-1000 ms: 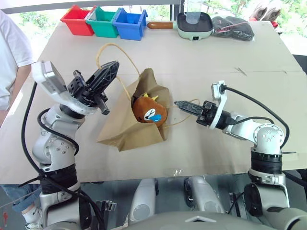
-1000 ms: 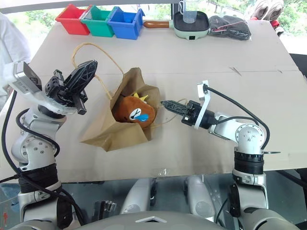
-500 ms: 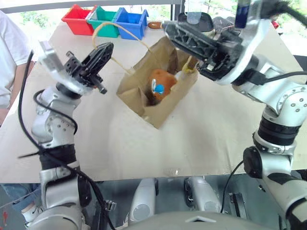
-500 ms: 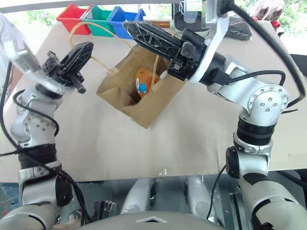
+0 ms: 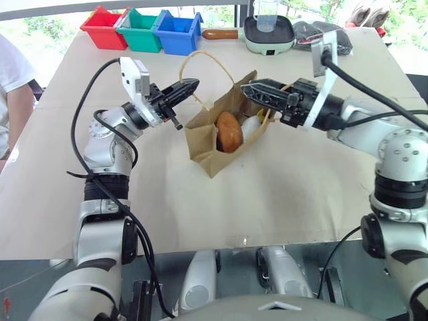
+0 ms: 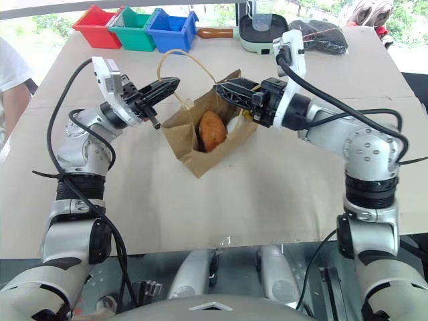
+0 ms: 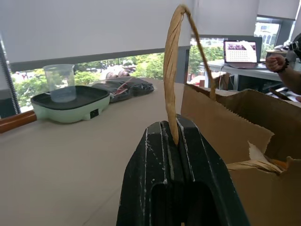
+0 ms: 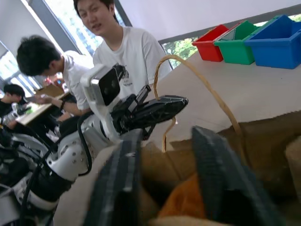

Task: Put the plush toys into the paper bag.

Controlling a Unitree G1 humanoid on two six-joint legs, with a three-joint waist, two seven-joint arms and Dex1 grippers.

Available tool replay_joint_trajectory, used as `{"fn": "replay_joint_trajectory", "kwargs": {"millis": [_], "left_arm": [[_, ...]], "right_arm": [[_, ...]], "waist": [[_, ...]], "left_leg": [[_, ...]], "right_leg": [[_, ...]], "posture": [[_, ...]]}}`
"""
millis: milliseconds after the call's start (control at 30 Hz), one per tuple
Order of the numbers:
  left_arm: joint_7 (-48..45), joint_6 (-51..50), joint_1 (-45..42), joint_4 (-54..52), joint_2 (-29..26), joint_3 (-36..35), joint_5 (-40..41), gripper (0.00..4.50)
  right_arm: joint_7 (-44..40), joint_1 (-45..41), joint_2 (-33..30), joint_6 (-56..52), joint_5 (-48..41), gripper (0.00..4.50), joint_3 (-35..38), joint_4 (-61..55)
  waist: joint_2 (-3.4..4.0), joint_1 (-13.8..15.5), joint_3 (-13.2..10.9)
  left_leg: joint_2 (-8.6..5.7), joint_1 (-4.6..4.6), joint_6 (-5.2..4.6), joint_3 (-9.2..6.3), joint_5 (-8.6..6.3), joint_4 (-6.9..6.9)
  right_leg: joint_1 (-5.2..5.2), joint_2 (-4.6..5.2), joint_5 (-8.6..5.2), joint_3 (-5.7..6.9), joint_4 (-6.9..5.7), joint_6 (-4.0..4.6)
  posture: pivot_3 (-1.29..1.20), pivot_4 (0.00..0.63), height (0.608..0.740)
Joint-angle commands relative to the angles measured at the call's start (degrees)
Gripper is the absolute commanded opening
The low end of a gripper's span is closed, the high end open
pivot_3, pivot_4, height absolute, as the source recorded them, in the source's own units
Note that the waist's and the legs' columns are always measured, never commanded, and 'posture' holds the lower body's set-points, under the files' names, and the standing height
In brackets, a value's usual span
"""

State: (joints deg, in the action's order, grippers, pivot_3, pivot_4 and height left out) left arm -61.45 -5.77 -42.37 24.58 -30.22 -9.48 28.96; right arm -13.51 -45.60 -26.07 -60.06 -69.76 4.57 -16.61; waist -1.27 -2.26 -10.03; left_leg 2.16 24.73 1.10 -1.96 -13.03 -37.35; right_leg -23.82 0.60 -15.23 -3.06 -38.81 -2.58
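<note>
The brown paper bag point(image 5: 204, 144) stands upright at the middle of the table, mouth open toward me. Inside it lie both plush toys: the brown-orange one point(image 5: 229, 131) and, to its right, the white one point(image 5: 250, 127). My left gripper point(image 5: 190, 85) is shut on the bag's tan cord handle point(image 7: 173, 56), which loops up above its fingers point(image 7: 155, 155). My right gripper point(image 5: 251, 90) hovers over the bag's right rim. In the right wrist view its fingers point(image 8: 117, 188) stand apart, with the orange toy point(image 8: 186, 202) showing below the gap.
Red point(image 5: 103, 28), green point(image 5: 138, 30) and blue point(image 5: 175, 32) bins line the far edge. Beside them sit a pale green electric pan point(image 5: 269, 33) and a dark pouch point(image 5: 321, 37). A person in a white shirt point(image 5: 12, 77) stands at the table's left side.
The bag has gone from lying flat to standing upright, lifted by its handles. My right gripper has opened and released the cord. The left arm has stretched forward, still gripping its handle.
</note>
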Motion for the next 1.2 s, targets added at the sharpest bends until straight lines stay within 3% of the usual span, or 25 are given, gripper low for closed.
{"fn": "replay_joint_trajectory", "kwargs": {"millis": [33,100,233,367,633,900,1033,1200], "left_arm": [[-1.06,-0.27,0.22,-2.11,-1.39,-2.17,1.24,0.00],[-0.29,0.16,-0.45,-1.75,-1.12,-2.67,0.98,0.00],[0.48,0.58,-1.10,-1.57,-0.55,-2.53,0.46,0.00],[1.67,1.15,0.52,-2.61,-0.43,-2.70,-0.05,0.00],[5.69,1.24,1.54,-3.54,-0.99,-5.29,0.30,0.00],[2.68,-4.74,3.70,-9.42,-0.45,-4.68,5.09,0.00],[1.20,-12.24,5.95,-13.26,-1.39,-5.72,9.96,0.00],[7.40,-15.77,12.72,-24.32,-2.73,-3.31,6.36,0.00]], "right_arm": [[-1.61,-3.01,-1.54,0.50,-0.80,3.41,1.88,-3.79],[-1.69,-5.70,-1.28,1.31,0.05,4.28,1.66,-2.93],[-3.19,-8.89,-0.40,1.68,0.37,4.28,1.35,-1.18],[-5.55,-5.42,-1.82,1.28,2.77,4.28,0.71,-1.10],[-0.58,-0.45,-0.98,3.27,-0.05,4.28,9.42,0.02],[-8.42,8.38,-8.77,0.13,-3.28,4.42,9.98,-7.41],[-13.83,14.47,-16.95,-1.77,2.58,4.42,3.66,-13.58],[-15.82,19.06,-17.35,1.99,13.76,4.42,-7.18,-14.74]], "waist": [[0.00,0.00,0.00],[0.00,0.01,0.00],[0.00,0.01,0.00],[-0.04,0.29,0.03],[-0.04,0.22,0.02],[-0.03,0.32,0.01],[-0.04,0.21,0.02],[-0.04,-0.16,0.02]], "left_leg": [[0.00,0.00,0.00,0.00,0.00,0.00],[-0.01,-0.03,0.00,-0.01,0.00,-0.01],[0.00,-0.03,0.00,-0.05,0.00,-0.03],[-0.01,0.00,0.00,-0.04,0.00,-0.03],[-0.01,-0.03,0.00,-0.05,0.00,-0.04],[-0.03,-0.02,0.00,-0.01,0.00,-0.04],[-0.02,-0.06,0.00,-0.05,0.00,-0.04],[0.01,-0.12,0.00,0.00,0.00,-0.05]], "right_leg": [[0.00,0.01,0.00,0.00,0.00,0.00],[0.01,0.00,0.00,0.01,-0.03,0.00],[0.01,-0.01,0.00,0.03,-0.07,0.00],[0.02,0.01,0.00,0.05,-0.03,0.00],[0.03,0.02,0.00,0.05,-0.07,0.00],[0.04,0.07,0.00,0.03,-0.05,0.00],[0.07,0.02,0.00,0.05,-0.05,0.00],[0.08,-0.01,0.00,-0.04,-0.07,-0.01]], "posture": [[0.00,0.150,0.740],[0.00,0.150,0.740],[0.00,0.150,0.740],[0.00,0.150,0.740],[0.00,0.150,0.740],[0.00,0.150,0.740],[0.00,0.150,0.740],[0.00,0.150,0.740]]}}
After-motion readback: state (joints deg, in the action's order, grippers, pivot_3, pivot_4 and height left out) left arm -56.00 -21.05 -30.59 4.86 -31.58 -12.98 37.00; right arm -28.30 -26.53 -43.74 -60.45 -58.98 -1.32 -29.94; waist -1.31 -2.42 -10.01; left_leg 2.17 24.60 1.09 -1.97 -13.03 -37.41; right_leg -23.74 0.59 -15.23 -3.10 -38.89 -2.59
